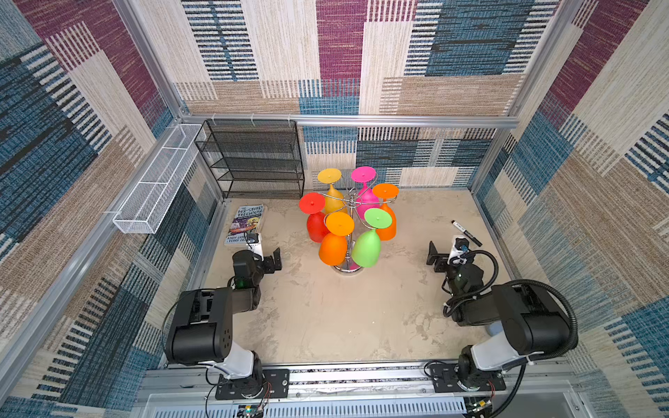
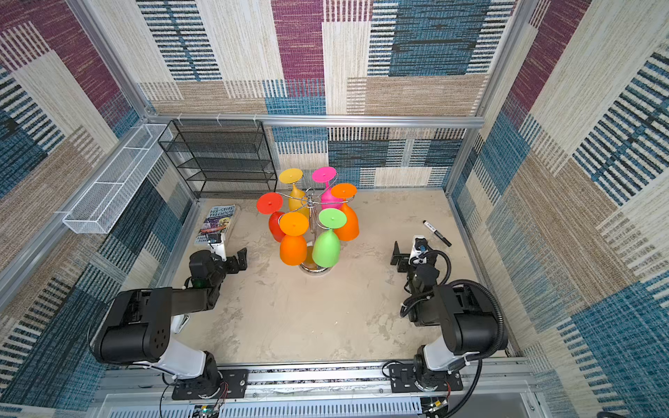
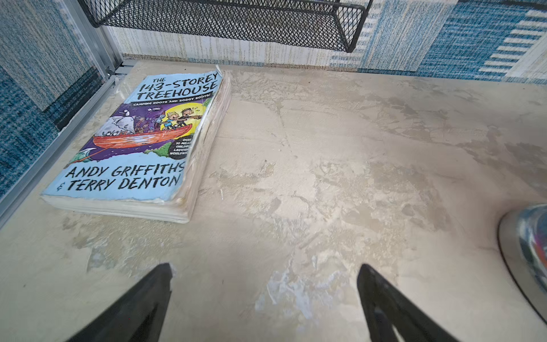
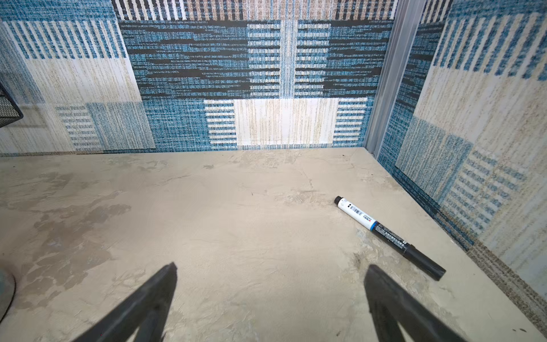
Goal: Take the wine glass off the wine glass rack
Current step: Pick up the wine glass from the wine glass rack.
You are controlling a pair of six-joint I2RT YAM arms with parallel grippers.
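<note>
The chrome wine glass rack [image 1: 349,249] [image 2: 310,231] stands mid-table on its disc base, in both top views. Several coloured wine glasses hang upside down from its arms; nearest me are a green one [image 1: 367,248] and an orange one [image 1: 333,249]. My left gripper [image 1: 266,253] [image 3: 265,271] hovers low to the rack's left, open and empty. To the rack's right my right gripper [image 1: 445,251] [image 4: 270,271] is also open and empty. Both stand well apart from the glasses. An edge of the rack's base [image 3: 527,245] shows in the left wrist view.
A paperback book [image 1: 246,224] [image 3: 133,142] lies just beyond the left gripper. A black marker [image 1: 467,233] [image 4: 387,237] lies beside the right gripper near the right wall. A black mesh shelf unit [image 1: 253,159] stands at the back left, with a white wire basket [image 1: 159,181] on the left wall.
</note>
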